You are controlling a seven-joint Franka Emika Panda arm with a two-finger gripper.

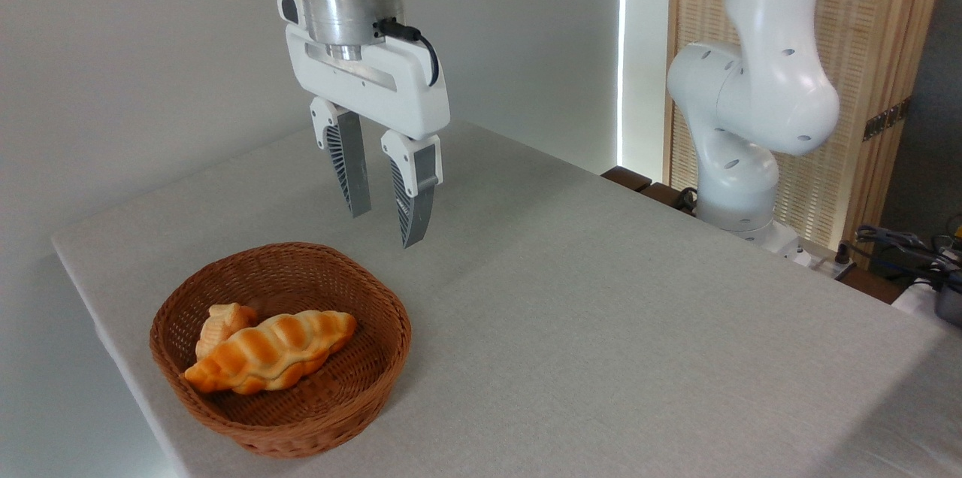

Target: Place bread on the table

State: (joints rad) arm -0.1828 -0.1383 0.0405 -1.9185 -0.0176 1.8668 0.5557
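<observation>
The bread (274, 352), a long golden-orange ridged loaf with tapered ends, lies across the inside of a round brown wicker basket (376, 358) at the table's near left corner. My gripper (385, 226) hangs open in the air above and behind the basket's far rim, fingers pointing down with nothing between them. It stands well apart from the bread. The table (601, 328) is a wide flat surface under light grey-beige cloth.
A small knobbly golden bun (222, 324) sits in the basket, partly behind the loaf. The arm's white base (740, 185) rises at the table's far right edge. Cables and dark gear (921, 252) lie beyond the right edge. A wall stands behind the table.
</observation>
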